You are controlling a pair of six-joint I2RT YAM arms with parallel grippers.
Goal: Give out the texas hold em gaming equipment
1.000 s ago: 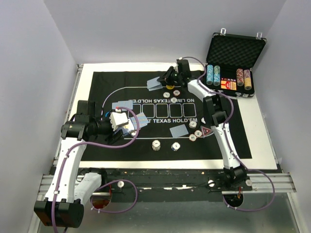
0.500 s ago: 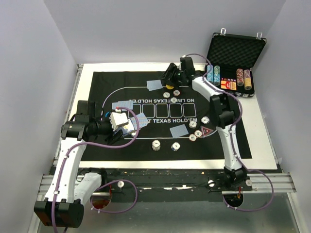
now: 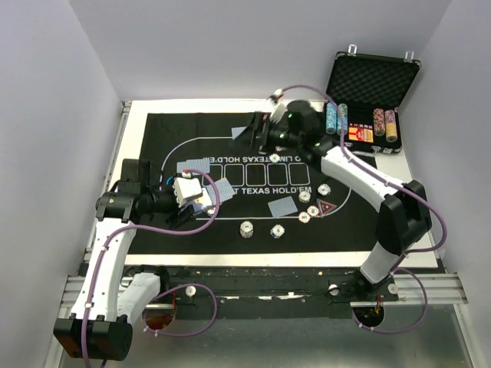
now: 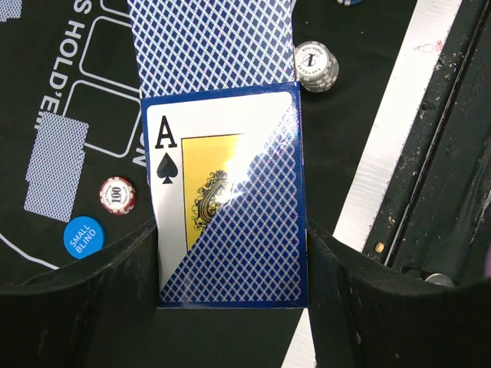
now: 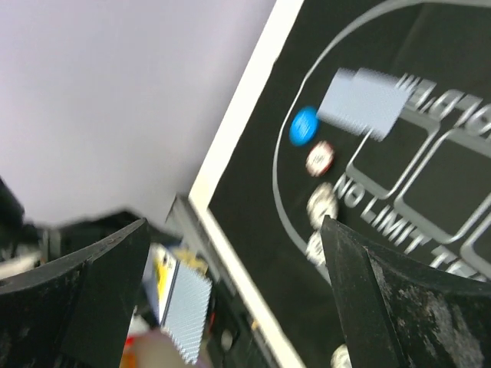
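My left gripper [image 3: 192, 192] is shut on the blue-backed deck box [image 4: 230, 199] with an ace of spades on its face. Blue-backed cards [image 4: 211, 42] stick out of its far end. My right gripper [image 3: 258, 133] hovers over the far side of the mat, and in the blurred right wrist view it [image 5: 234, 226] stands wide open with nothing in it. Cards [image 3: 281, 205] lie face down on the mat, another pair [image 3: 193, 165] to the left. Chip stacks [image 3: 245, 228] dot the mat. A blue small-blind disc [image 4: 83, 237] lies beside a red chip [image 4: 117, 195].
The black felt mat [image 3: 360, 230] covers most of the white table. An open black case [image 3: 372, 80] at the back right holds rows of chips. A red triangle marker [image 3: 326, 207] lies by chips right of centre. The right arm's elbow [image 3: 403, 215] juts out over the mat's right edge.
My right gripper has opened wide over the far side of the mat; its wrist has turned and its elbow has swung out to the right. The left arm and deck box have not moved.
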